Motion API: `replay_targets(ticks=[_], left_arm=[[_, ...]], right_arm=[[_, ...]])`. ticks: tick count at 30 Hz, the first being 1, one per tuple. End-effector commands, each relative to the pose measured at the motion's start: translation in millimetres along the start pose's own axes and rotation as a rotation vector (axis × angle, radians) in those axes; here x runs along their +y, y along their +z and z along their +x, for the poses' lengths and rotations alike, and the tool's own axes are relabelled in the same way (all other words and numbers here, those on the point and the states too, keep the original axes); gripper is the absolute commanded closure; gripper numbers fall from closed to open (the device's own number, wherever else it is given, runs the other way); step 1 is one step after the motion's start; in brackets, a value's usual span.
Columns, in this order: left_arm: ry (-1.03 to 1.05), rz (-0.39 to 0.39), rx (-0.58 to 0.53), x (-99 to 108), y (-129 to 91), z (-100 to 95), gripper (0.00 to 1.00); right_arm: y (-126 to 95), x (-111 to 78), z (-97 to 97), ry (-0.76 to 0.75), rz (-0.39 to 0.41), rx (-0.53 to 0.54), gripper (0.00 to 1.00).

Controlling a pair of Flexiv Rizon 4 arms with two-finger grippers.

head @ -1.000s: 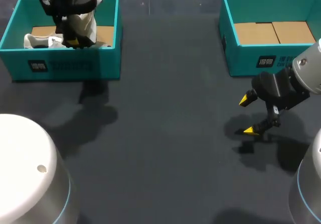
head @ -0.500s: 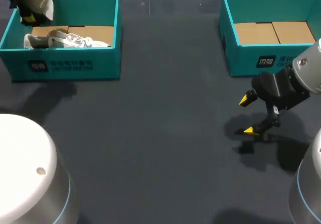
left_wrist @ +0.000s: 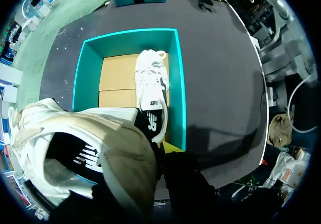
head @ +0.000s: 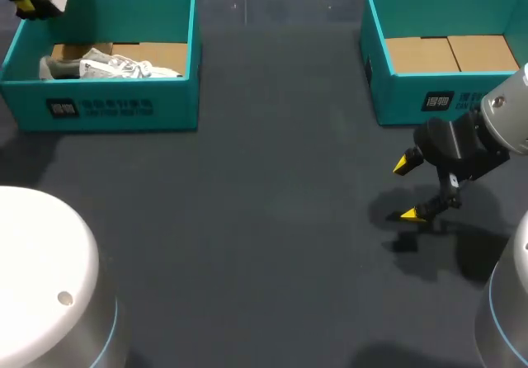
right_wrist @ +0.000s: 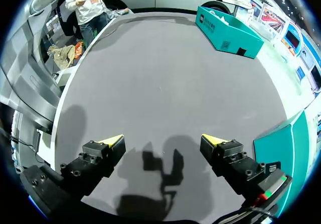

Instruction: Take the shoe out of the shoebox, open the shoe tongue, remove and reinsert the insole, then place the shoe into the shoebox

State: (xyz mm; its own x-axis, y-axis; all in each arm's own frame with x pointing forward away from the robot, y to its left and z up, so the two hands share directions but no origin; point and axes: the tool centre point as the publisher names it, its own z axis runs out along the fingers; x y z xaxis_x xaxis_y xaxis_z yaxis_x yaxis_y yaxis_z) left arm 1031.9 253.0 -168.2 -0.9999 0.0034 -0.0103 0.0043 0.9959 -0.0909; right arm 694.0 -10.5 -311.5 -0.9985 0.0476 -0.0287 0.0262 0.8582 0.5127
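Jaws, left: pinching the held shoe (left_wrist: 95, 153), as you can judge from it hanging clear of everything else. One yellow tip (left_wrist: 171, 146) shows beside it; the other is hidden behind the shoe.
Held shoe: beige and white, up in the air over the far left corner of the left shoebox (head: 107, 108), above its rim.
Left shoebox: teal and open, with a cardboard floor. A second shoe (head: 111, 66), white, lies inside along the near wall.
Jaws, right: spread wide with nothing between them, low over the surface (head: 264, 219), just in front of the right shoebox (head: 412, 100).
Right shoebox: teal and open, with only its cardboard floor showing.
Step in hand: the take-out looks all but done. What you need now is to bring the shoe to open surface for the tongue work.
How to do it well: carry the shoe high enough to pass the box wall, then head for the bare stretch between the two boxes, where both arms can reach.
Set-down: lower it sole first and hold your pinch until the sole rests flat. Point the opening where the right jaws can come at the tongue.
Watch for: the grip seems to sit on the soft upper, so the shoe may swing or tip; move slowly.
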Motion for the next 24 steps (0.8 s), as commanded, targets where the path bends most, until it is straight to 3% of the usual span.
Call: replay_targets(ticks=[1, 7, 11, 15, 18, 24], left_arm=[[0.001, -0.002, 0.031, -0.5, -3.0, -4.6, 1.00], [-0.007, 0.002, 0.002, 25.5, -6.8, -41.5, 1.00], [0.066, 0.001, 0.014, 38.6, -6.5, -55.2, 1.00], [0.374, -0.007, 0.082, 48.3, -4.1, -60.1, 1.00], [0.645, -0.163, 0.025, 59.6, 1.8, -58.4, 1.00], [0.645, -0.163, 0.025, 59.6, 1.8, -58.4, 1.00]], right_arm=[[0.3, 0.2, 1.1, 0.000, 0.002, -0.002, 0.00], [0.3, 0.2, 1.1, 0.000, 0.002, -0.002, 0.00], [0.3, 0.2, 1.1, 0.000, 0.002, -0.002, 0.00], [0.3, 0.2, 1.1, 0.000, 0.002, -0.002, 0.00], [0.3, 0.2, 1.1, 0.000, 0.002, -0.002, 0.00], [0.3, 0.2, 1.1, 0.000, 0.002, -0.002, 0.00]])
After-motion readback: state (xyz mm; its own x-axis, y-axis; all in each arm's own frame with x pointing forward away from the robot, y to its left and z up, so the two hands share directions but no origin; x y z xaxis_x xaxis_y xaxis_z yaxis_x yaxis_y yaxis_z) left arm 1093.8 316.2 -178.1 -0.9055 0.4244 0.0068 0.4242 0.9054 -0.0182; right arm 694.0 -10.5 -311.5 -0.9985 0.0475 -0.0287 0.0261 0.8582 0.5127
